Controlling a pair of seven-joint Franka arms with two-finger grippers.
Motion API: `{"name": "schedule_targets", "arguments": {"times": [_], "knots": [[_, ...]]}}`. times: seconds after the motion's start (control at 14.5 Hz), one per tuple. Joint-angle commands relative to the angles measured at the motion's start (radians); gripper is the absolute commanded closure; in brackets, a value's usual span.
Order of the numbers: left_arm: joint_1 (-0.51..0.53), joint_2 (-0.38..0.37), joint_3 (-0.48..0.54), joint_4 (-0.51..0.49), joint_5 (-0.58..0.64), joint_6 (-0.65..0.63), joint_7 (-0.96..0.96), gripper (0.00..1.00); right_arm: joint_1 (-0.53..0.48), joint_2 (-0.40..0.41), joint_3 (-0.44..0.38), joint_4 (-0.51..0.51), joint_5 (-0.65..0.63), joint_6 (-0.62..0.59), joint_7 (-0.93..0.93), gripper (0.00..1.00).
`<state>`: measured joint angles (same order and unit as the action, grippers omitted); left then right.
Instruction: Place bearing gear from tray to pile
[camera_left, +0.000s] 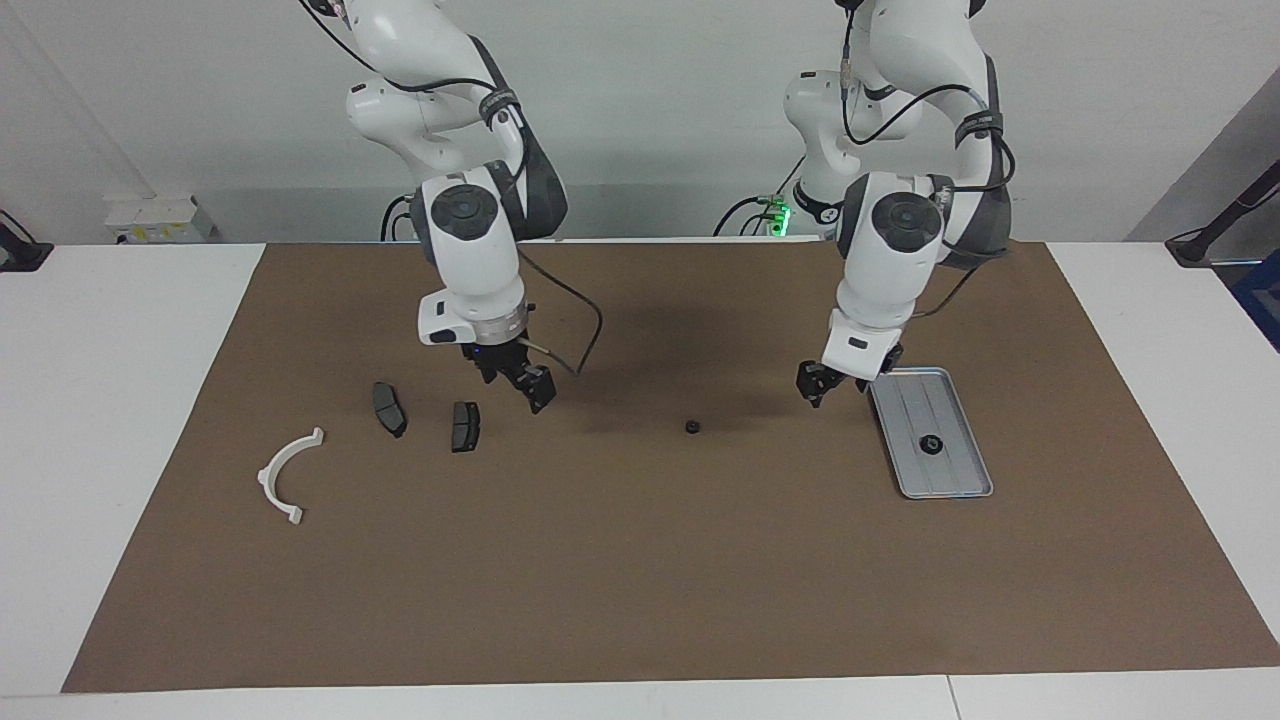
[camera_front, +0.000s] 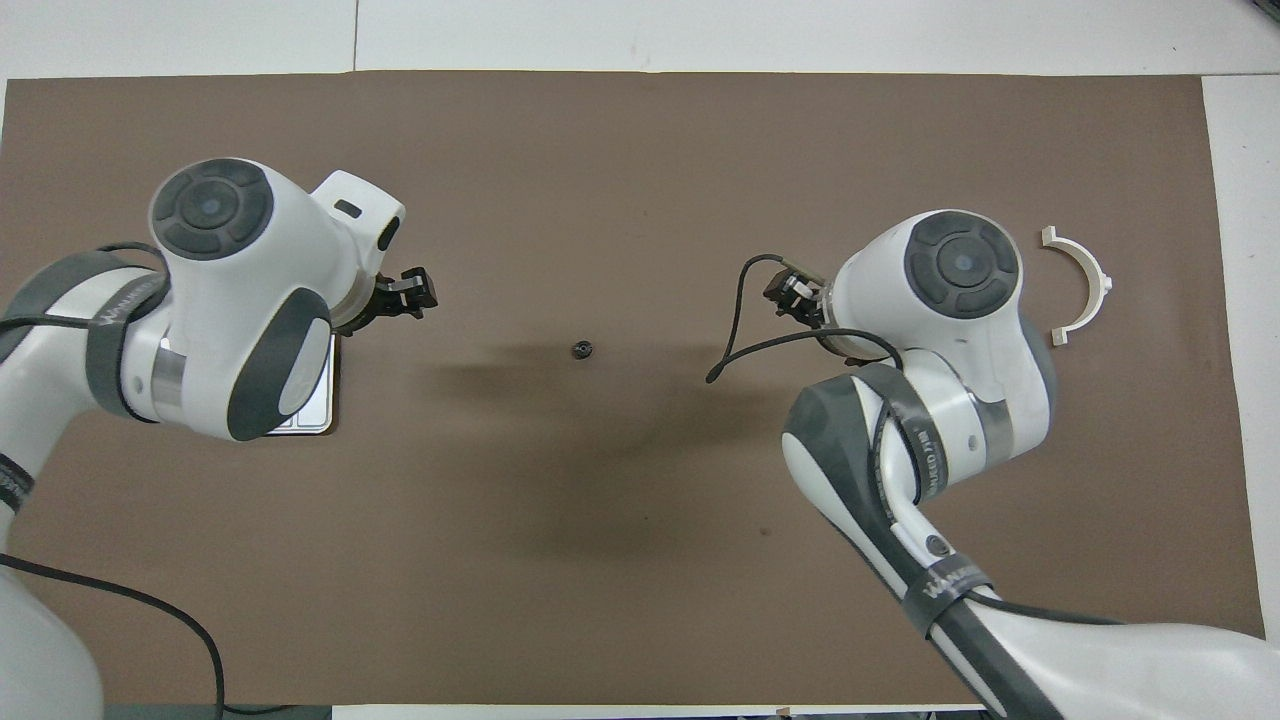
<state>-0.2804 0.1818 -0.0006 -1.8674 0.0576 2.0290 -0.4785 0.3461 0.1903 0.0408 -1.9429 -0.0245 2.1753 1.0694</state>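
Observation:
One small black bearing gear (camera_left: 691, 427) (camera_front: 581, 350) lies alone on the brown mat at mid-table. A second gear (camera_left: 931, 445) sits in the silver tray (camera_left: 905, 395) toward the left arm's end. My left gripper (camera_left: 815, 385) (camera_front: 412, 295) hangs open and empty over the mat beside the tray's corner. In the overhead view the left arm covers most of the tray (camera_front: 312, 412). The pile is a white half-ring bracket (camera_left: 290, 475) (camera_front: 1085, 285) and two brake pads (camera_left: 388, 408) (camera_left: 465, 426). My right gripper (camera_left: 530, 385) (camera_front: 790, 292) is open over the mat beside the pads.
The brown mat (camera_left: 640, 580) covers most of the white table. A cable (camera_left: 585, 345) loops from the right wrist. The right arm hides the brake pads in the overhead view.

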Motion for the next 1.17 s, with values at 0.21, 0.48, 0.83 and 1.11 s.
{"name": "schedule_targets", "arguments": {"times": [0.21, 0.48, 0.83, 1.11], "knots": [[0.177, -0.042, -0.010, -0.024, -0.035, -0.030, 0.289, 0.23, 0.113, 0.058, 0.001, 0.061, 0.009, 0.020, 0.191, 0.00], [0.274, -0.041, -0.009, -0.021, -0.059, -0.026, 0.447, 0.23, 0.171, 0.109, 0.001, 0.139, 0.008, -0.014, 0.248, 0.00], [0.305, -0.022, -0.009, -0.032, -0.062, 0.072, 0.495, 0.23, 0.266, 0.279, -0.002, 0.324, -0.049, -0.069, 0.394, 0.00], [0.297, 0.022, -0.009, -0.105, -0.062, 0.235, 0.494, 0.23, 0.313, 0.365, -0.002, 0.430, -0.075, -0.111, 0.465, 0.00]]}}
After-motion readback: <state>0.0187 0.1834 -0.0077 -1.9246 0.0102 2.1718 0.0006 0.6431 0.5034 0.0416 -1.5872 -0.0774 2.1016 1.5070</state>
